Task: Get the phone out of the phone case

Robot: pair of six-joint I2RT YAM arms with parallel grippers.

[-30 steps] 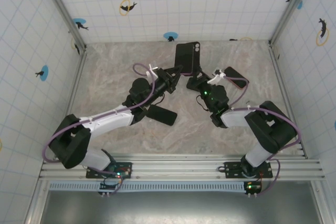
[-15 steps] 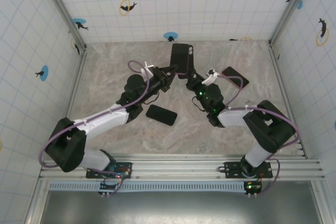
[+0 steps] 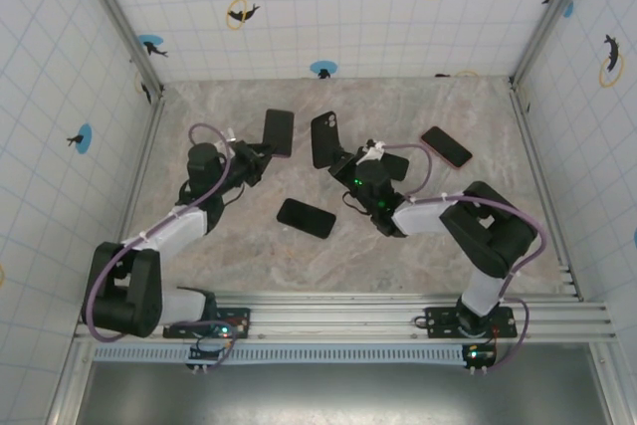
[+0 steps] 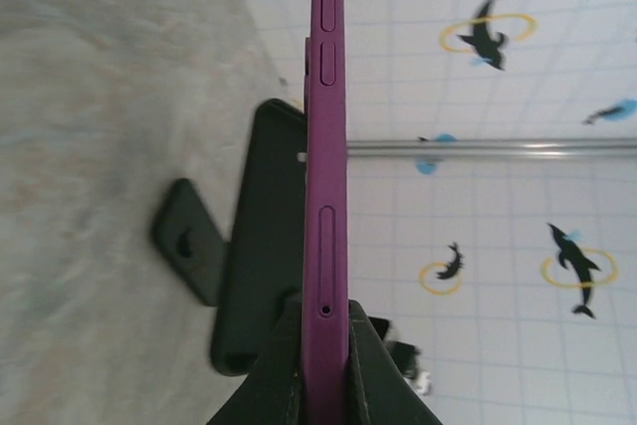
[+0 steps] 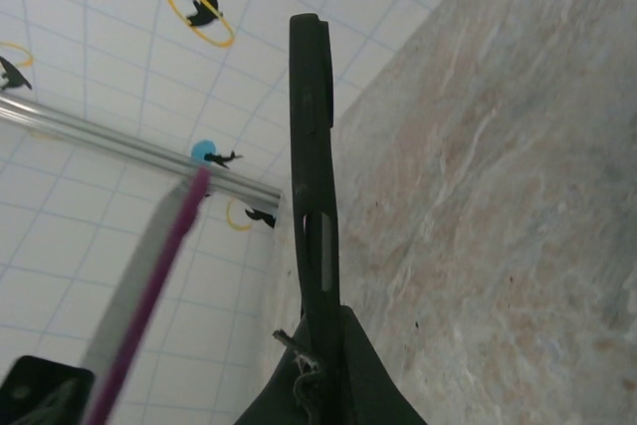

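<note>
Phone (image 3: 279,132): out of case, held above counter (image 3: 199,246), left of centre. Long axis runs straight out from left gripper (image 3: 261,152) toward back wall. Purple side edge with buttons and tray slot in left wrist view (image 4: 325,146); broad face dark from above.
Left gripper: clamped tight on phone's near end.
Case (image 3: 325,139): black, empty, camera cut-out at far end, just beside phone but apart from it; right gripper (image 3: 344,158) pinched closed on its near end.
Count: one phone, one case, three loose handsets (image 3: 306,217) (image 3: 446,146) flat on counter.
</note>
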